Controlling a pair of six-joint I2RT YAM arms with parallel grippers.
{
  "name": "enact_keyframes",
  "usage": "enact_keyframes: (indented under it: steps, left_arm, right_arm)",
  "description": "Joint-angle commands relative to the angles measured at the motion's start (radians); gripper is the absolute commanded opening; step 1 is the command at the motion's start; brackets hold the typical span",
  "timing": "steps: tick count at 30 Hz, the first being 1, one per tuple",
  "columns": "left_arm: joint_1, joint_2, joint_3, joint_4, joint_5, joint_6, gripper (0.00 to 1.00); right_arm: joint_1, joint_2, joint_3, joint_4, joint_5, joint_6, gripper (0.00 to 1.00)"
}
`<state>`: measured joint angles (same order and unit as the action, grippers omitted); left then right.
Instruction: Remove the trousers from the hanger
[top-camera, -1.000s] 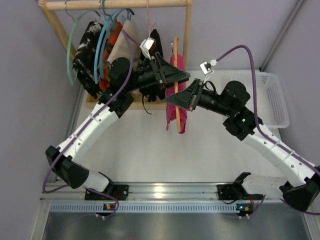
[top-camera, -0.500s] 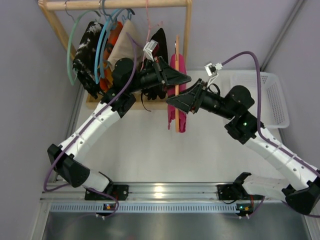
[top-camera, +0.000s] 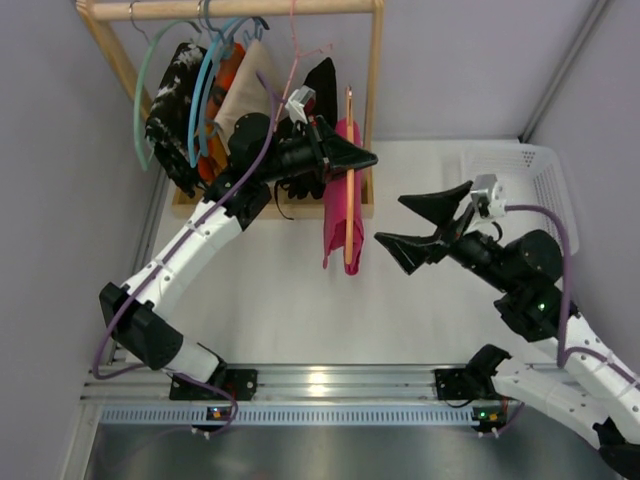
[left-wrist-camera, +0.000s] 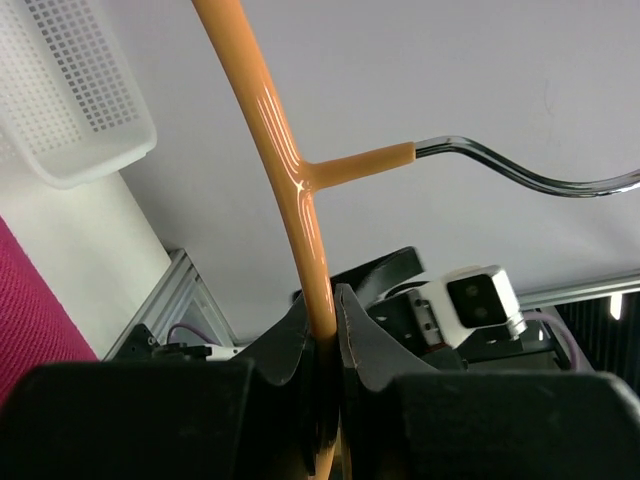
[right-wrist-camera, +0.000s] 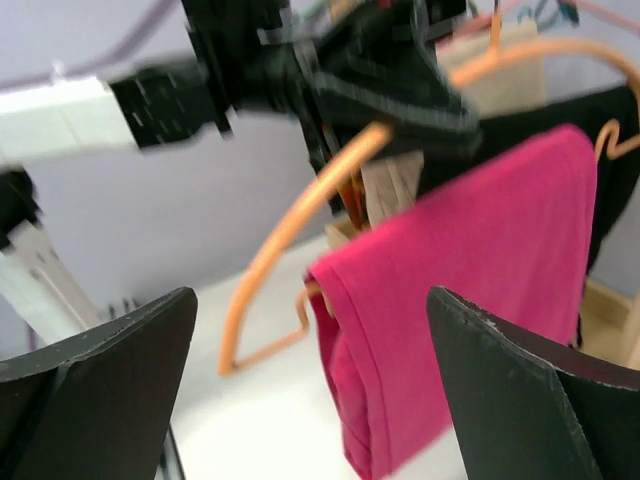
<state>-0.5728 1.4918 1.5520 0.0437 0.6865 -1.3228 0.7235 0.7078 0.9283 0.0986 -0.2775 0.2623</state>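
Over the near white table (top-camera: 280, 300), the right end effector (top-camera: 389, 220) gapes wide, empty, near but apart from the bright magenta-pink folded cloth trousers (top-camera: 333, 205). They drape over a thin orange plastic hanger (left-wrist-camera: 290, 170), clamped by the left end effector (left-wrist-camera: 325, 325). Beyond hang black trousers (top-camera: 320, 78).
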Motion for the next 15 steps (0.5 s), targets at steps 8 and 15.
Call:
enact_keyframes:
  steps: [8, 15]
  left_arm:
    - [0.001, -0.025, 0.099, 0.168, 0.001, 0.0, 0.0]
    - [0.001, -0.031, 0.089, 0.17, 0.007, -0.004, 0.0]
  right_arm:
    - [0.013, 0.051, -0.196, 0.114, 0.057, -0.198, 0.99]
    - [0.027, 0.131, -0.218, 0.237, 0.09, -0.213, 0.99]
